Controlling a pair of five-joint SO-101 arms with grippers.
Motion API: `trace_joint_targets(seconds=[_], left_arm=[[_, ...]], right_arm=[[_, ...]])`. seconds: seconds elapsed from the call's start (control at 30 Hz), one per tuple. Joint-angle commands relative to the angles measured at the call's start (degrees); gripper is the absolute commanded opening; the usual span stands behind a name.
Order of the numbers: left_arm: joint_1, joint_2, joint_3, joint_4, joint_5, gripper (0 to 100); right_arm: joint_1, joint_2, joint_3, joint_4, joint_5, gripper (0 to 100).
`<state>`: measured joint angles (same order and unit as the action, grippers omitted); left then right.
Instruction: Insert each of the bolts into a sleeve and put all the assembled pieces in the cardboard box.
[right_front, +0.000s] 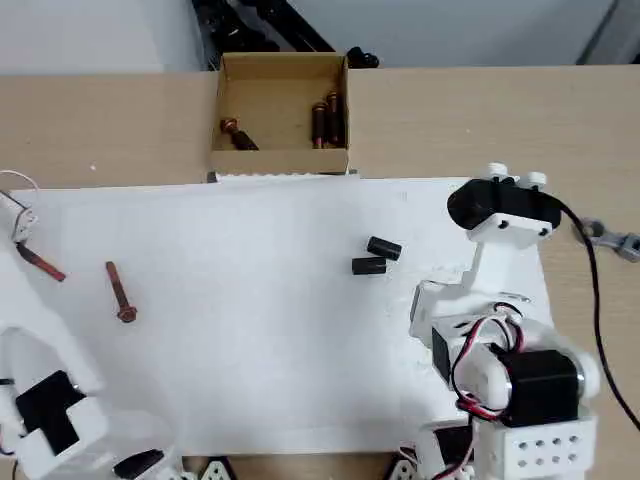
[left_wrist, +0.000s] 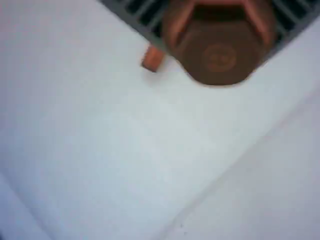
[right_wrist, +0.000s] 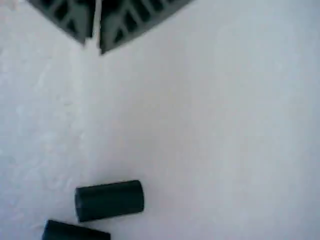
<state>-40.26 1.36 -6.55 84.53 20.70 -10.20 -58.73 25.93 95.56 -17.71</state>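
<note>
The left tool is pinching a brown bolt. This held bolt is at the far left edge of the white sheet, and it is tilted. In the left wrist view its six-sided head sits between the grey jaws.

A second bolt lies flat on the sheet, just to the right of the held one. This loose bolt is not touching it, and its head points to the near side.

Two black sleeves lie on the sheet, right of the middle. The far sleeve and the near sleeve are just beside each other. I cannot tell if they touch.

The right tool has its jaws pressed together, with a thin line between them and nothing in them. It hangs over the white sheet near the sleeves. The right arm sits at the near right side of the sheet.

The cardboard box stands open on the desk, at the far edge of the sheet. Inside are three put-together pieces. One is on the left side of the box and two are side by side on the right.
</note>
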Motion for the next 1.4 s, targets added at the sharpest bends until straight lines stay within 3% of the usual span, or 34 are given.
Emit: trace_joint_targets(seconds=[0.0,0.13,0.33,0.7,1.07,1.37], left_arm=[[0.2,-0.4,-3.3,-2.5,-8.7,2],[1.1,0.4,-2.8,-2.9,-22.4,2],[2.3,11.5,-2.3,-0.1,-31.9,2],[2.7,26.6,-4.4,-1.1,-33.5,3],[2.9,28.4,-4.9,-1.6,-33.4,0],[3.2,23.0,-20.1,7.9,-33.4,1]], right_arm=[[0.4,-0.3,-0.3,-0.9,-0.6,0.7],[0.4,-0.2,-0.3,-0.9,-0.6,0.7],[0.4,0.0,-0.3,-0.9,-0.6,0.7],[0.4,0.0,-0.3,-0.9,-0.6,0.7],[0.1,0.0,-0.3,-0.6,-0.6,0.6],[-0.2,4.5,3.8,-0.4,-0.4,0.5]])
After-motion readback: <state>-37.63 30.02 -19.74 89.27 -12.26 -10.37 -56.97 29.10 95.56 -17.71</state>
